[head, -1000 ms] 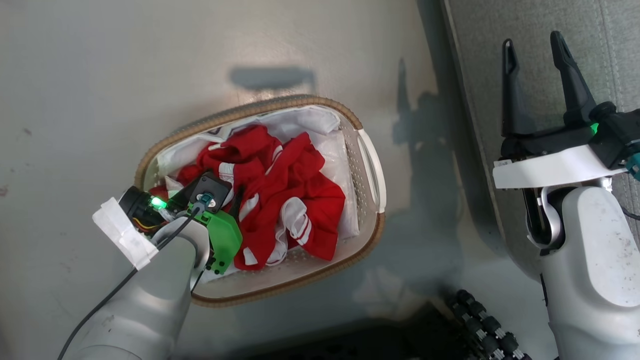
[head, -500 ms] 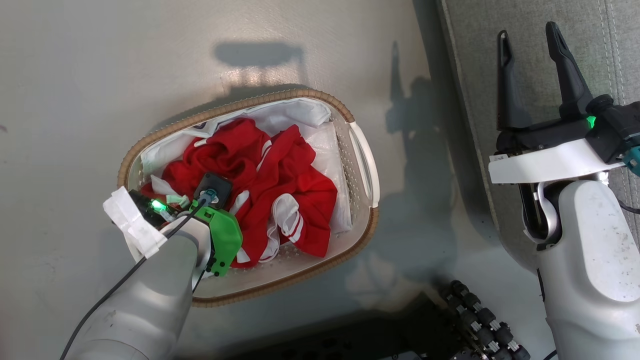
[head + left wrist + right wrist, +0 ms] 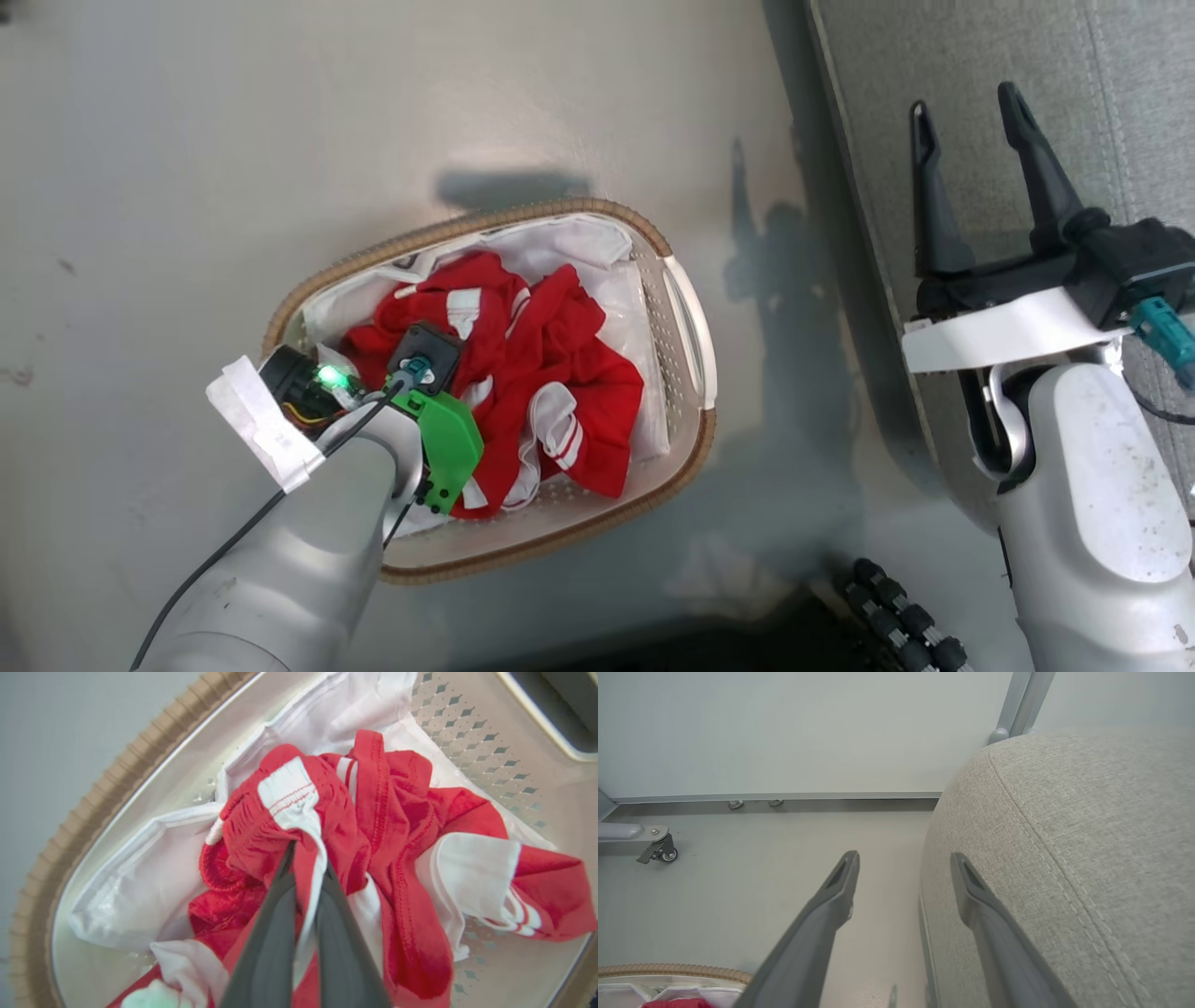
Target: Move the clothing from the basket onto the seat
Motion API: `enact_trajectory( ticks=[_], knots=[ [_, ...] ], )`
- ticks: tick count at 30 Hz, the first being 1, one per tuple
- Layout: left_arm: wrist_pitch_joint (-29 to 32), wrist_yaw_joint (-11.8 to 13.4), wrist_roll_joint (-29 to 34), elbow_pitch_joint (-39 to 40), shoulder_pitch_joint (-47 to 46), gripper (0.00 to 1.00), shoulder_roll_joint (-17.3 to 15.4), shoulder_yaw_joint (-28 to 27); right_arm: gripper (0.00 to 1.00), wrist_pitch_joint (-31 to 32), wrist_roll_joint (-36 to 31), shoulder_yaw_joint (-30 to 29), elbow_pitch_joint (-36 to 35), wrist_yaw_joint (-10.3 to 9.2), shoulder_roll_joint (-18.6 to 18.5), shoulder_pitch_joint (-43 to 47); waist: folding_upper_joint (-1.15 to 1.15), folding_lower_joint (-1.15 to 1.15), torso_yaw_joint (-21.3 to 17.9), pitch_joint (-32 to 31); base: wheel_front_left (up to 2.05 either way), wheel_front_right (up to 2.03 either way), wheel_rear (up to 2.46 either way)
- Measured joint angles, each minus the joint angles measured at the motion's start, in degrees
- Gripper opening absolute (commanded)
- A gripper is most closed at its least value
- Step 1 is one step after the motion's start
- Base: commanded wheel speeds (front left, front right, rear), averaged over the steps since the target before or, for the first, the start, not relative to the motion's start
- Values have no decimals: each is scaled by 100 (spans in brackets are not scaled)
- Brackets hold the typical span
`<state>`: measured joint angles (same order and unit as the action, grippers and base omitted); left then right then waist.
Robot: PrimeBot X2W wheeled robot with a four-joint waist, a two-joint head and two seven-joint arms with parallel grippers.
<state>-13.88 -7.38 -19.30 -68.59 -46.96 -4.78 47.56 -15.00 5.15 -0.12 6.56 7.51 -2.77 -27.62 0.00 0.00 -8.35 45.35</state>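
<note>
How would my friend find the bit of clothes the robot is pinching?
Look beside the big grey seat for the brown-rimmed basket. Inside, the left claw pinches the red clothing at its gathered waistband, by the white patch with red stitching.

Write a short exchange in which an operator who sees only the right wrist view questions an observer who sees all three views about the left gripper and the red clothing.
Operator: My view shows the right gripper open at the edge of the seat. What is the left gripper doing?
Observer: It is shut on a fold of the red clothing, by a white trim band.
Operator: Is the clothing out of the basket?
Observer: No; the heap lies inside the basket, on its white liner.
</note>
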Motion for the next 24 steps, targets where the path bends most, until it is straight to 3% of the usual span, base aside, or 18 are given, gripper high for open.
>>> enact_trajectory(
  ticks=[11, 24],
  knots=[
    [-108, -1, -233, 1126, 273, 0, -219, 15, 100, 0, -279, -52, 174, 0, 2, 532, 0, -1, 194, -990, 0, 0, 0],
    [-110, -1, 134, 2652, 875, 0, -677, -153, 100, 0, -454, 69, 468, 0, 1, 1574, 0, -1, 406, -2597, 0, 0, 0]
  ],
)
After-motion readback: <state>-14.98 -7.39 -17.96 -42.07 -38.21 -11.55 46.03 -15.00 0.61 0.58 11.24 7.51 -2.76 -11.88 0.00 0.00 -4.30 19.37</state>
